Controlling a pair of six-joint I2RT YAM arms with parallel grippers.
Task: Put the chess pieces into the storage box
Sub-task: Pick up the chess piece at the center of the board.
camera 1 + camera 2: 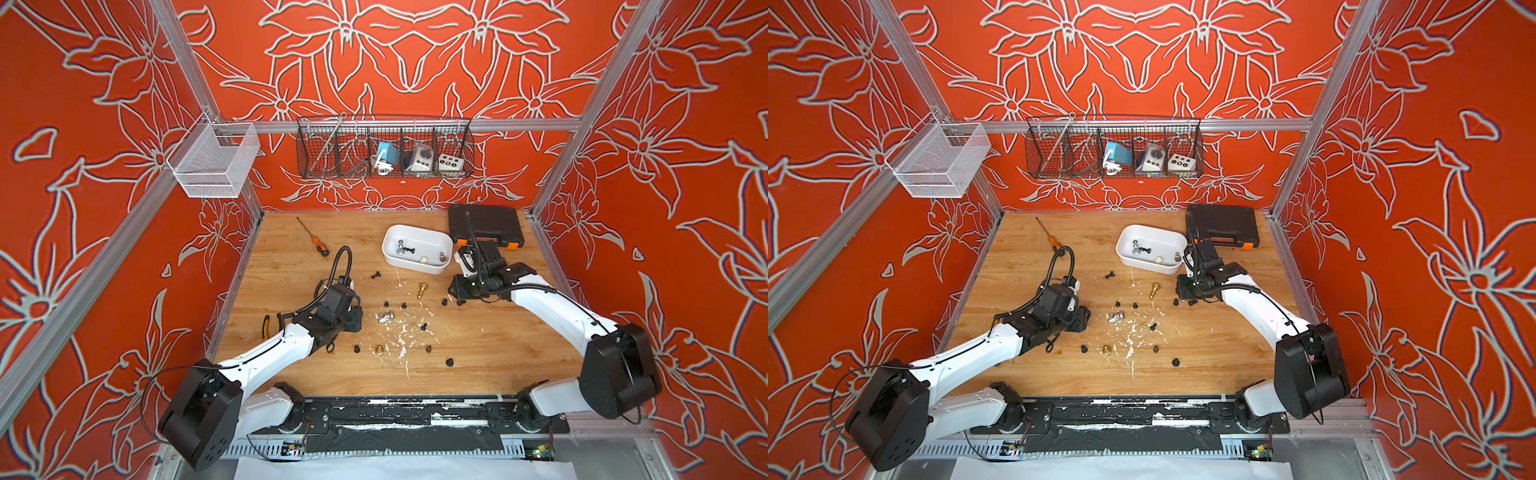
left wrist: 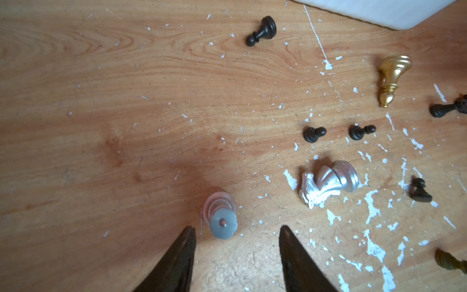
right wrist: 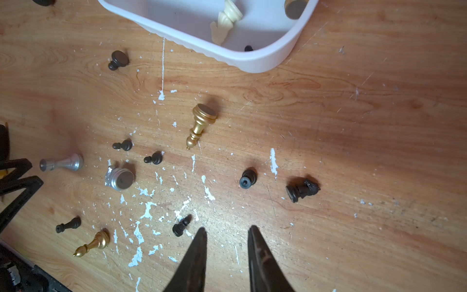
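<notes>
Hovering over the table (image 2: 101, 101), the left gripper (image 2: 237, 228) has its fingers well apart, empty, just short of a silver piece (image 2: 222, 220); the right gripper (image 3: 227, 228) is narrowly parted, holding nothing.

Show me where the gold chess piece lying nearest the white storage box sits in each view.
Top view: gold piece lying on the wood just in front of the storage box.
Top view: same spot, in front of the box.
Left wrist: it lies beyond the silver knight, toward the box's corner.
Right wrist: it lies on the wood, a little off the box's wall.
Shared landmark: the storage box.
</notes>
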